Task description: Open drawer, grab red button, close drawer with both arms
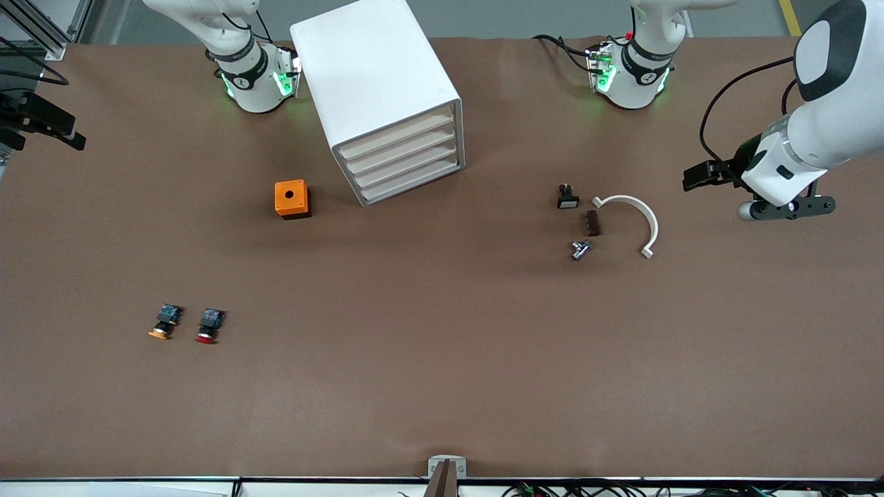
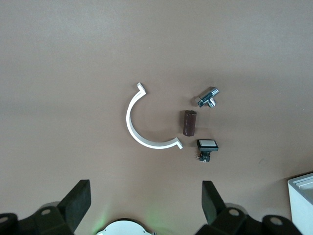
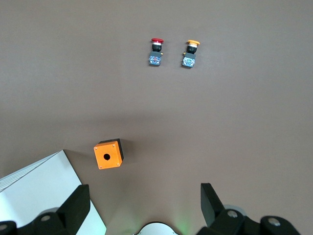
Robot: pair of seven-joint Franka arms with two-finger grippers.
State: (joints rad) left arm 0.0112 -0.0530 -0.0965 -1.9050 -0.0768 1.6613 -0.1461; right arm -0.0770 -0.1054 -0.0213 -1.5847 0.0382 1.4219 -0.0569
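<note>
A wide table covered in a matte brown sheet (image 1: 442,359) fills nearly the whole front view. Along its edge nearest the front camera, a white strip (image 1: 138,487) with black cables (image 1: 587,490) is seen, and a small grey bracket (image 1: 447,466) is fixed at the middle of that edge. Above the table's top edge, a grey floor (image 1: 525,17) is visible, with a yellow line (image 1: 789,15) painted on it. Aluminium framing (image 1: 41,27) is seen at the upper corner toward the right arm's end. The surface is evenly lit, with soft shadows.
</note>
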